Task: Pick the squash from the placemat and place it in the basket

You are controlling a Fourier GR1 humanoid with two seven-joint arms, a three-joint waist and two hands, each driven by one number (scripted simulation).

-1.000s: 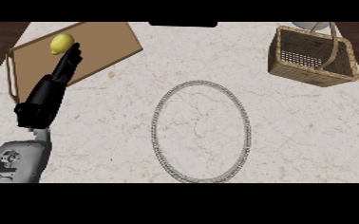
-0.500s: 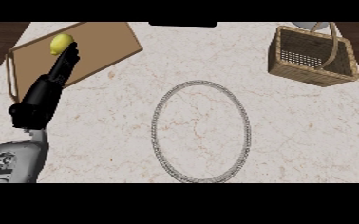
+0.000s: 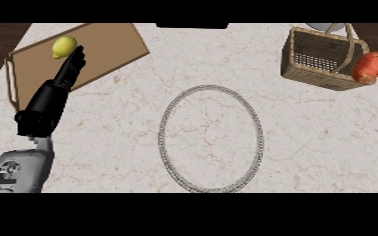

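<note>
A small yellow lemon (image 3: 63,46) lies on the brown cutting board at the upper left. My left hand (image 3: 65,75) stretches over the cutting board with straight fingers, their tips right beside the lemon's lower right side; whether they touch it I cannot tell. The hand is open and holds nothing. The wicker basket (image 3: 317,60) with a handle stands at the upper right. My right hand does not show.
A round placemat lies flat on the marble counter in the middle. A red squash is held up at the right edge beside the basket. A dark object (image 3: 192,25) lies at the counter's far edge.
My left hand has moved slightly to the right. The red squash has come into view at the right edge.
</note>
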